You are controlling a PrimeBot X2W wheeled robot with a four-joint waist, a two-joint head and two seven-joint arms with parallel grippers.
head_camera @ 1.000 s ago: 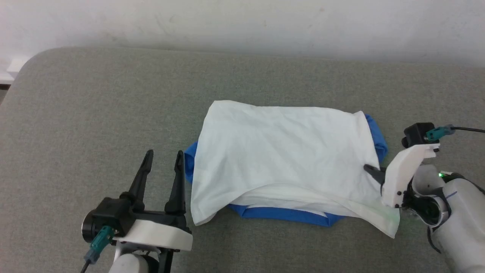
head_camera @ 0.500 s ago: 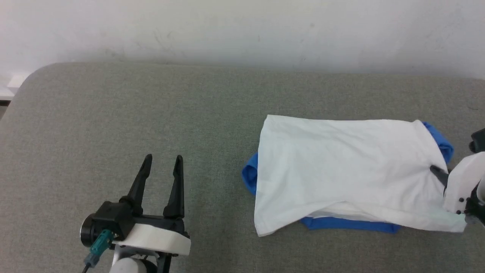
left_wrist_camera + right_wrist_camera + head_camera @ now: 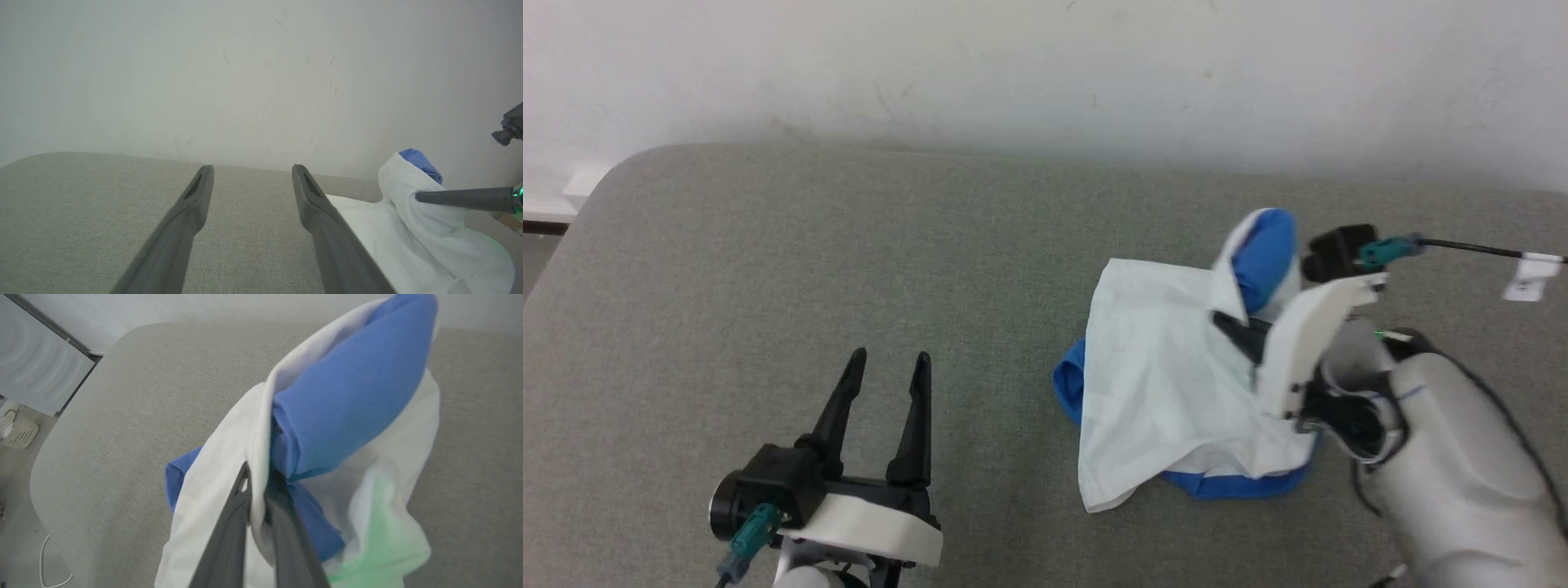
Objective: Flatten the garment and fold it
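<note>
Garment (image 3: 1160, 384) — soft, light, limp knit; sags half-lifted off the cushion (image 3: 849, 261), right of centre. Right gripper (image 3: 1227, 325) clenched on a white-and-blue fold; left gripper (image 3: 889, 363) spread, empty. Probably best taken at hem corners.

In my right wrist view a fold of the shirt (image 3: 351, 388) hid one fingertip of the right gripper (image 3: 258, 477), and the near cloth was blurred. The lower edge cut the shirt off.
</note>
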